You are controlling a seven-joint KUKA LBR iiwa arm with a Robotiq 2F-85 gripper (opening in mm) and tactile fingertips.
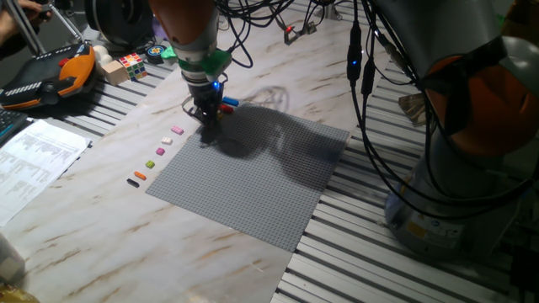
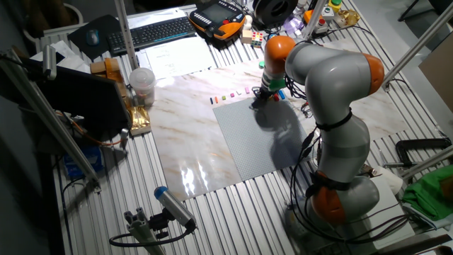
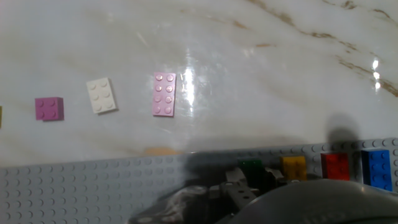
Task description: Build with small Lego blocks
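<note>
Hovering point: the tool [image 1: 205, 118] hangs low over the baseplate [image 1: 253, 181], at the plate's corner nearest the table [image 1: 101, 210] edge that carries the Rubik's cube [image 1: 131, 62] and the orange pendant [image 1: 50, 77].
Bricks on the plate: in the hand view a green brick [image 3: 250, 167], a yellow brick [image 3: 293, 167], a red brick [image 3: 336, 165] and a blue brick [image 3: 376, 168] sit in one row on the plate's border strip, the green one between the fingers, the others to their right.
Loose bricks: a long pink brick [image 3: 165, 94], a white brick [image 3: 101, 95] and a magenta square brick [image 3: 49, 109] lie on the bare marble just off the plate's edge, each apart from the next.
Deciding relation: the loose line runs away from the tool along the plate's side edge toward the paper-sheet [image 1: 34, 160] side of the table; the long pink brick is nearest.
Long axis: the pink brick's length points across that line, toward the plate edge, so I judge a pinch would go over its short width.
State of the tool: cannot tell whether it is spread or pressed together; its tips are dark and blurred in every view.
Hidden: the green brick is partly covered by the finger; whether anything is pinched is unclear.
Hard to make out: further bricks down the line, orange [image 1: 140, 175] and black [image 1: 133, 182], show only as specks.
</note>
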